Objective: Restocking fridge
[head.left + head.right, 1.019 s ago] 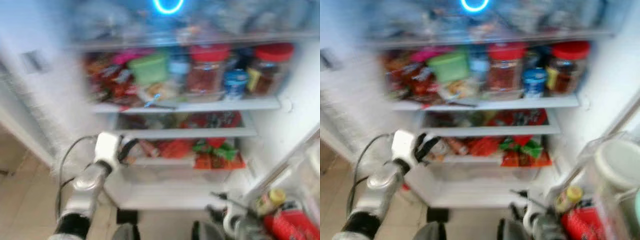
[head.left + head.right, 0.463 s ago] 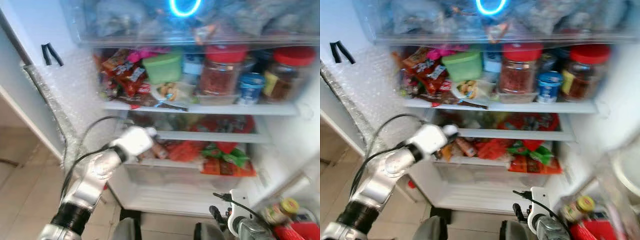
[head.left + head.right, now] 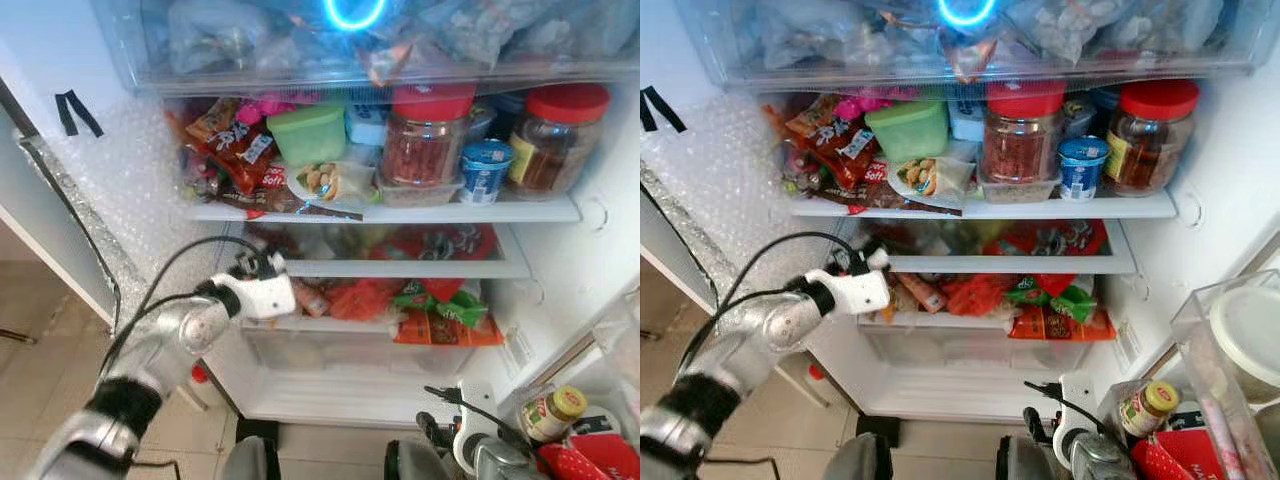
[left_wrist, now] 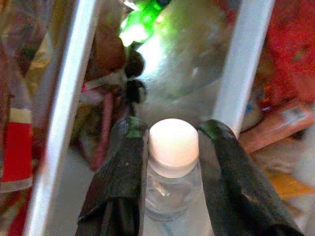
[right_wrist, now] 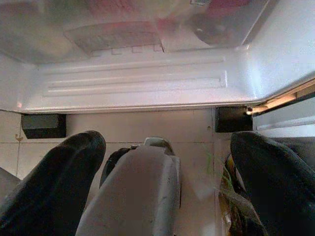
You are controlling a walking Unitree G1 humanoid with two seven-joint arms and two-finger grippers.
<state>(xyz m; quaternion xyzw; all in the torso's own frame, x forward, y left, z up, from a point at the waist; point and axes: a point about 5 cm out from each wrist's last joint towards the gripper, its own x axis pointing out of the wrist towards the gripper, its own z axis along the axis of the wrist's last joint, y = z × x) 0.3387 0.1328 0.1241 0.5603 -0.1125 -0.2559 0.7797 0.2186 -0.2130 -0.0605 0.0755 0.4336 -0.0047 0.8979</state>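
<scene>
From the head camera I see my left gripper (image 3: 252,268) reaching into the open fridge (image 3: 590,215), its tip at the left end of the narrow shelf (image 3: 400,268) under the jar shelf. What the fingers hold is hidden there by the white wrist housing. The left wrist view fills that in: the two black fingers (image 4: 123,177) are closed on either side of a clear bottle (image 4: 173,167) with a white cap, gripping it at the neck, with two white shelf edges running past on both sides. Just beyond the fingertips lie a green packet (image 4: 140,24) and red wrappers (image 4: 290,44), blurred.

My right gripper (image 5: 167,177) hangs low outside the fridge, fingers spread wide with nothing between them; its wrist view looks at the fridge's white base and the tiled floor (image 5: 192,123). Above my left gripper sit snack packets (image 3: 235,150), a green tub (image 3: 312,133), two red-lidded jars (image 3: 425,135) and a blue yoghurt pot (image 3: 485,170).

Compared with half a second ago, the left gripper has turned a good way but barely moved from its place. The whole view has also shifted, so the head moved too.
</scene>
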